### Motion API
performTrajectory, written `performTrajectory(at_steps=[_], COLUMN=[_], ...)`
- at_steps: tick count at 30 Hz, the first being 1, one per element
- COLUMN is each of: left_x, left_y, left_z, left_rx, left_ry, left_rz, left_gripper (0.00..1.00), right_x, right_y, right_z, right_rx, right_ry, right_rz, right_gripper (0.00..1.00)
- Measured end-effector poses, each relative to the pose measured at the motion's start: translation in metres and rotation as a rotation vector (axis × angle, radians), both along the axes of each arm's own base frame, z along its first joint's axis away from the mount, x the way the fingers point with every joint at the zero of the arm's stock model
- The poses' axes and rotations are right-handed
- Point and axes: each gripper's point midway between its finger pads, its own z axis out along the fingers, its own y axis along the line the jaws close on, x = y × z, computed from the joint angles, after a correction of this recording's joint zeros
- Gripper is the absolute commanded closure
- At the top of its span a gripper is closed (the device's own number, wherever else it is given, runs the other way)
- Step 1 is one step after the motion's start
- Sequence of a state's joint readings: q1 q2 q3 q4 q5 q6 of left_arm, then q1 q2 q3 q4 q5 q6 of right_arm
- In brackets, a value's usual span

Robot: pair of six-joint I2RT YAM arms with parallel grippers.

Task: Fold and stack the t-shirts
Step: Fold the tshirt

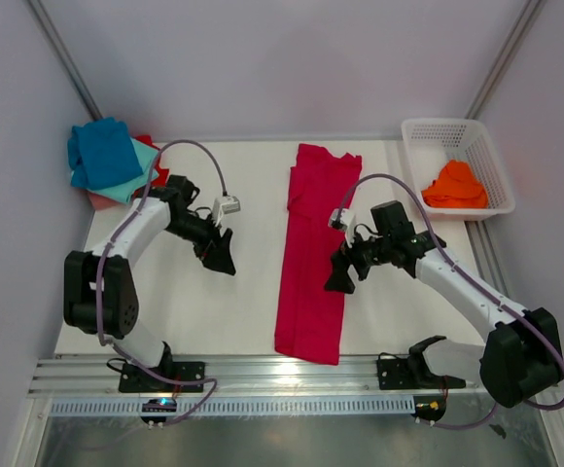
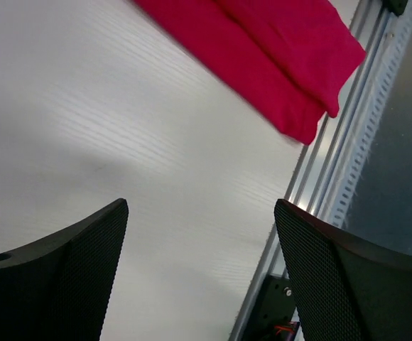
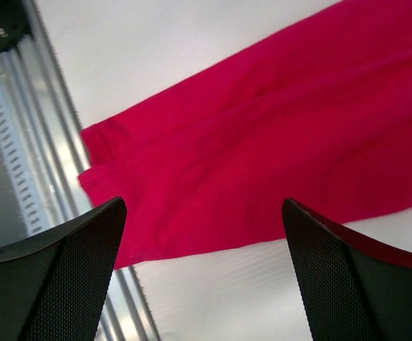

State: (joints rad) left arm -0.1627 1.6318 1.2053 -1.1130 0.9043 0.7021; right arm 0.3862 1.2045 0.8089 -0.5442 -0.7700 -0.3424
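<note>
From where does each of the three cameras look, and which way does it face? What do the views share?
Top external: above and behind the bases, facing down on the table; shows left arm, right arm, whole crimson t-shirt.
Left wrist: on the left arm, facing down toward the near rail; own open jaws below, t-shirt's near end above.
Right wrist: on the right arm, facing down on that near end; own open jaws below.
Shared: all three show the t-shirt's near end and the rail.
</note>
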Motion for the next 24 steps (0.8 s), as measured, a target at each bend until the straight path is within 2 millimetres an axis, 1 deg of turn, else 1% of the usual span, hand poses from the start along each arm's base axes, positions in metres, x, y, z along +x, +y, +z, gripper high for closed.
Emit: performTrajectory(at_steps=[4, 5, 7, 8, 9, 11, 12, 13, 14, 17, 18, 21, 23, 24], left_x=[0.025, 0.029, 0.028, 0.021, 0.008, -0.023, -0.039, -0.048, -0.055, -0.063, -0.071, -0.105, -0.115, -0.114], left_y=[-0.005, -0.010, -0.022, -0.032, -0.044, -0.067, -0.077, -0.083, -0.089, -0.104, -0.112, -0.143, -0.156, -0.160], left_z=[0.010, 0.010, 0.002, -0.005, -0.012, -0.023, -0.027, -0.028, -0.029, -0.031, -0.031, -0.031, -0.030, -0.030], left_rx=[0.110, 0.143, 0.223, 0.260, 0.289, 0.319, 0.323, 0.330, 0.347, 0.414, 0.431, 0.427, 0.420, 0.421], left_ry=[-0.121, -0.151, -0.218, -0.250, -0.277, -0.310, -0.313, -0.314, -0.324, -0.409, -0.445, -0.493, -0.493, -0.491], left_rz=[0.026, 0.017, -0.023, -0.060, -0.111, -0.208, -0.253, -0.276, -0.291, -0.318, -0.346, -0.456, -0.480, -0.477], left_gripper=[0.16, 0.16, 0.16, 0.16, 0.16, 0.18, 0.19, 0.19, 0.19, 0.16, 0.17, 0.17, 0.17, 0.17], right_x=[0.029, 0.036, 0.043, 0.047, 0.049, 0.052, 0.054, 0.058, 0.063, 0.083, 0.090, 0.107, 0.116, 0.121], right_y=[-0.013, -0.016, -0.020, -0.022, -0.023, -0.028, -0.031, -0.037, -0.044, -0.064, -0.070, -0.087, -0.102, -0.109], right_z=[-0.004, -0.005, -0.007, -0.008, -0.009, -0.011, -0.012, -0.012, -0.013, -0.010, -0.008, -0.007, -0.007, -0.006], right_rx=[-0.110, -0.138, -0.190, -0.217, -0.242, -0.284, -0.301, -0.323, -0.351, -0.436, -0.461, -0.539, -0.605, -0.636], right_ry=[-0.129, -0.168, -0.224, -0.257, -0.292, -0.350, -0.371, -0.395, -0.418, -0.484, -0.505, -0.539, -0.559, -0.576], right_rz=[-0.076, -0.085, -0.095, -0.098, -0.103, -0.124, -0.141, -0.169, -0.205, -0.325, -0.366, -0.478, -0.563, -0.603], right_gripper=[0.06, 0.06, 0.06, 0.06, 0.06, 0.04, 0.04, 0.03, 0.01, 0.00, 0.00, 0.01, 0.00, 0.01])
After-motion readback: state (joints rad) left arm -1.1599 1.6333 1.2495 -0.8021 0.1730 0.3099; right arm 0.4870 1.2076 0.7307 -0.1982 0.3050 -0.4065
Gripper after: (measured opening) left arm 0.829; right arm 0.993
